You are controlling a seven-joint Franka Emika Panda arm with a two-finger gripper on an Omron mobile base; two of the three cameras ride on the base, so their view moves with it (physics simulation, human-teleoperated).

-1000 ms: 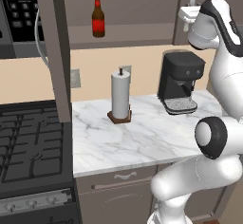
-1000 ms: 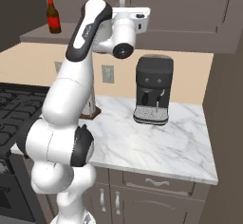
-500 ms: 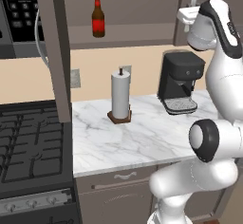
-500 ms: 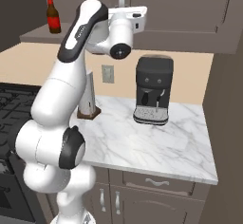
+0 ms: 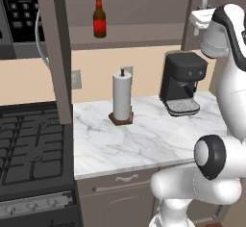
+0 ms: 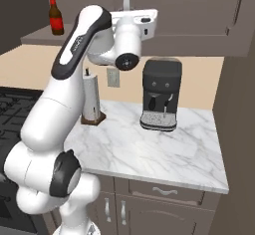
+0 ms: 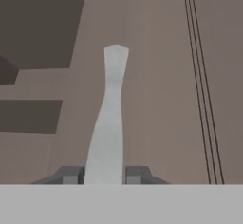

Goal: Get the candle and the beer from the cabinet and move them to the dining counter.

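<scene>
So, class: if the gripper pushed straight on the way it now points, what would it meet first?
The gripper straddles the silver bar handle of the cabinet. Going straight on, it would most likely meet the flat door panel behind that handle, though depth is hard to judge.

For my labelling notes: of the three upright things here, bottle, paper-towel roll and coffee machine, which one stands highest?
The beer, the dark red-labelled bottle: it alone stands on the open cabinet shelf; the other two stand on the marble worktop.

Shut cabinet door (image 6: 199, 15) blocks entry; beer (image 5: 99, 16) shelf stands open.
</scene>
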